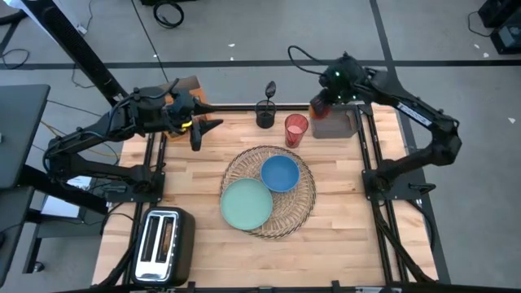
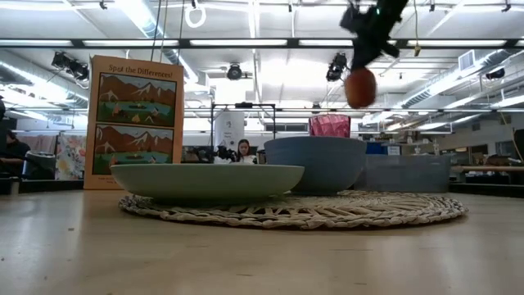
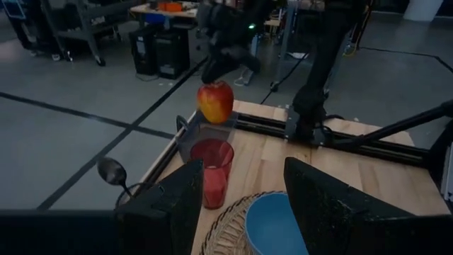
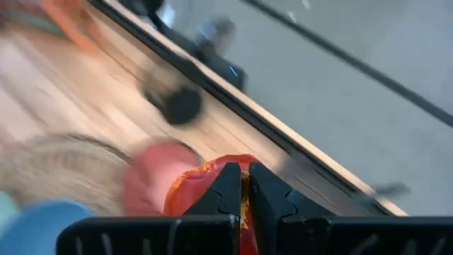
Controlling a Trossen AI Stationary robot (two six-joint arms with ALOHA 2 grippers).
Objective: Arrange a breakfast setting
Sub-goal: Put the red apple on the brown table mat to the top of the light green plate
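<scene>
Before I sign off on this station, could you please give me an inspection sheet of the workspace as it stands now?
Surface: wooden table, bare around the setting.
Job's things: plate and blue bowl on the wicker placemat; red cup behind it; spoon upright in a dark holder; cereal box standing at the left rear.
Clutter: toaster at the front left; grey tray at the right rear.
Grippers: right gripper holds the apple above the tray; left gripper open, empty.
Cables: on the floor behind the table.
Surroundings: a person seated far off.
</scene>
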